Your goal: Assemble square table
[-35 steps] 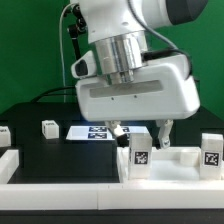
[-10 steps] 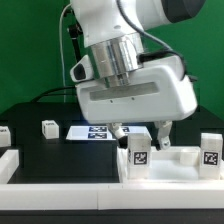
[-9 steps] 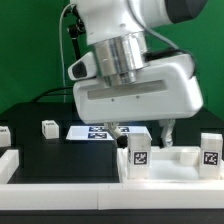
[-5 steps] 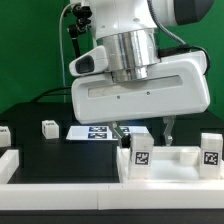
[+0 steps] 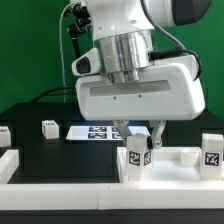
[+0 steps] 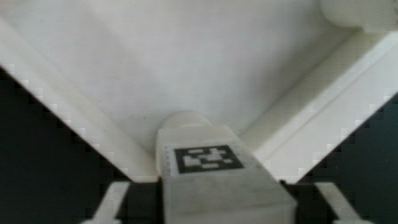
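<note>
**gripper fingers flank a tagged leg at the corner of the square top**

the white panda arm's two-finger gripper hangs low over the black table, a pale grey finger on either side of a short chunky white plastic leg with a black-and-white tag. the jaws stand partly drawn in, right beside the leg's flanks. in the wrist view no gap shows between the leg and the pale fingers on each side, yet whether they truly clamp it cannot be told from these blurred frames.

the leg stands roughly upright at a corner of the white plastic square top with raised rim, the corner toward the exterior view's left. in the wrist view the rims of the top run together in a v toward the leg. whether the leg rests on the top or is held just above it cannot be told.

a second tagged white leg stands at the exterior view's right end of the top. a third tagged white leg lies well apart on the table to the left. the marker board lies flat behind the gripper. a long white low border rail runs along the near edge.
</note>
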`<state>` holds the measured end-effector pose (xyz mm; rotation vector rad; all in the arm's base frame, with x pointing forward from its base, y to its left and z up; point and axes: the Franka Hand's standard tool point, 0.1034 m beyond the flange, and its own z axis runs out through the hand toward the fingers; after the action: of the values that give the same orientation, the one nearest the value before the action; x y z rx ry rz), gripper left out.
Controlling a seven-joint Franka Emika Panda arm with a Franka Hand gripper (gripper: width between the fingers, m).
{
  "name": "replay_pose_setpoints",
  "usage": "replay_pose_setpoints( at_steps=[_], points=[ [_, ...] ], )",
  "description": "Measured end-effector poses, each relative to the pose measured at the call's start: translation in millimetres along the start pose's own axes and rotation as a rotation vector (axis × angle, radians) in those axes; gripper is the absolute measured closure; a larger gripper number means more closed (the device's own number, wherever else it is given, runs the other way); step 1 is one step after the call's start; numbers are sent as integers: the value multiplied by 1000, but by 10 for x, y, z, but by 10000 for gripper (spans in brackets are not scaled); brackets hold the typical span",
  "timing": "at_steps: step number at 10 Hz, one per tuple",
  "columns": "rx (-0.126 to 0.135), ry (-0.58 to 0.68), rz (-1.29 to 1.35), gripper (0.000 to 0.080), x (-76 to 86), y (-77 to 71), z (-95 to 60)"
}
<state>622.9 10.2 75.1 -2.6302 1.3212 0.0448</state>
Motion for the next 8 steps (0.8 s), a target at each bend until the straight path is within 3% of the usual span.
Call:
replay_pose_setpoints(
  at_steps=[1,2,3,6,7,8],
  points=[
    [15,-22,228,492,-24,-8,6],
    [50,-49,462,492,-18,-13,14],
    [72,-66,546,501,-8,1,23],
    [75,-76,715,505,-10,-8,25],
    [75,-74,680,433,-10,-7,26],
    [73,-73,654,433,-10,-2,26]
  ],
)
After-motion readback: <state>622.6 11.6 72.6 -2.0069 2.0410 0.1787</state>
